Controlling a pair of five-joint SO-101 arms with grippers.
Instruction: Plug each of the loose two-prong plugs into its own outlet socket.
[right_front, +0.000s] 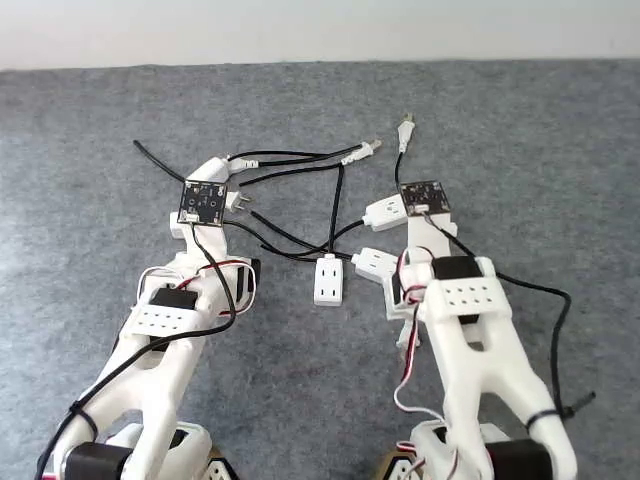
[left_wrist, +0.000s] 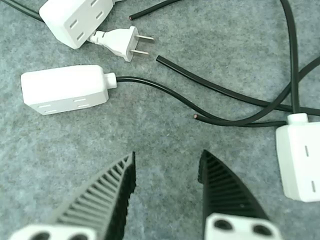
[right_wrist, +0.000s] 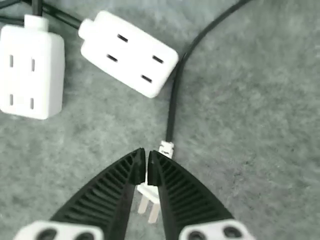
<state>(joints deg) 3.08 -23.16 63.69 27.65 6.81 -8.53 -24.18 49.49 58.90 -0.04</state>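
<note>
Grey carpet (right_front: 100, 120), five white outlets (right_front: 329, 280)

Your surface (right_front: 520, 150): mottled grey, flecked lighter and darker throughout.
Your left end effector (left_wrist: 167, 159): black fingers (left_wrist: 112, 192) with a ribbed pattern along the inner faces, on white mounts.
Your right end effector (right_wrist: 146, 159): matching black ribbing, matching white mounts.
Your two-prong plug (right_wrist: 148, 192): white body, pale silvery prongs. Its cord (right_wrist: 172, 110) is black with a small white band at the plug end.
Your loose plug (left_wrist: 120, 42): white, prongs dull metal.
Your outlet block (right_wrist: 129, 52): plain white, dark slots in pairs. The second outlet block (right_wrist: 31, 70) matches it.
Your arms (right_front: 480, 340): white, with black wrist boards (right_front: 203, 203) and red and white wires (right_front: 408, 365).
</note>
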